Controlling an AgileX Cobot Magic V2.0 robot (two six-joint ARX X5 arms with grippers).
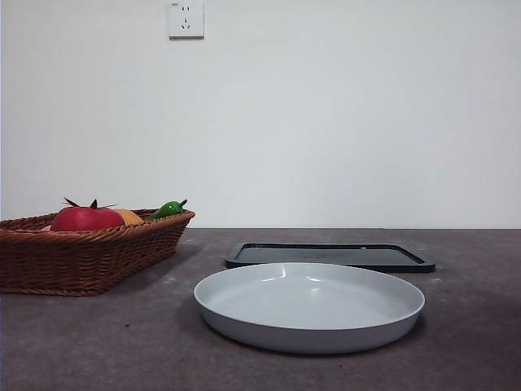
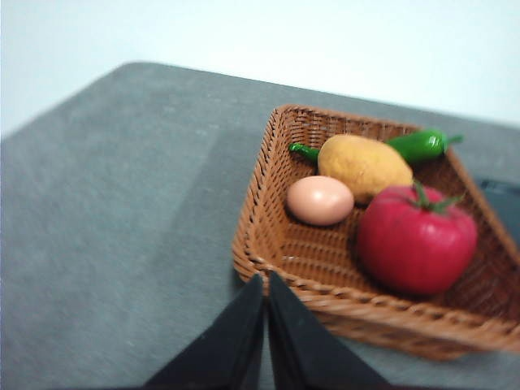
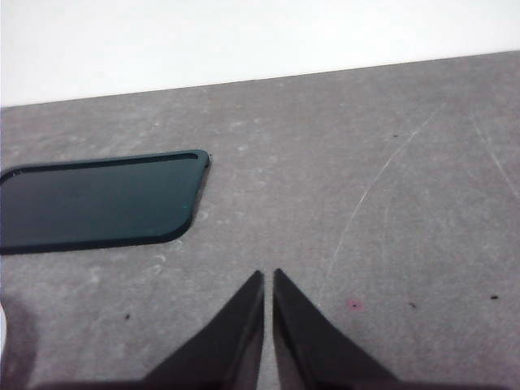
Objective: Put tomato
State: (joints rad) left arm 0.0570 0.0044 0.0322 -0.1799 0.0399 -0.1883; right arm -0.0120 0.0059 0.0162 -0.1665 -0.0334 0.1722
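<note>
The red tomato (image 1: pixel 85 218) with a dark spiky calyx lies in a brown wicker basket (image 1: pixel 81 257) at the left of the table. In the left wrist view the tomato (image 2: pixel 416 240) sits in the basket (image 2: pixel 268 244) beside an egg (image 2: pixel 319 200), an orange round fruit (image 2: pixel 363 166) and a green pepper (image 2: pixel 418 145). My left gripper (image 2: pixel 266 280) is shut and empty, above the table just outside the basket's rim. My right gripper (image 3: pixel 268 276) is shut and empty over bare table near the dark tray (image 3: pixel 97 199). Neither gripper shows in the front view.
A shallow white plate (image 1: pixel 309 305) stands at the front middle of the table. A flat black tray (image 1: pixel 330 256) lies behind it. The orange fruit (image 1: pixel 129 216) and green pepper (image 1: pixel 167 209) peek over the basket rim. A wall socket (image 1: pixel 186 18) is on the wall.
</note>
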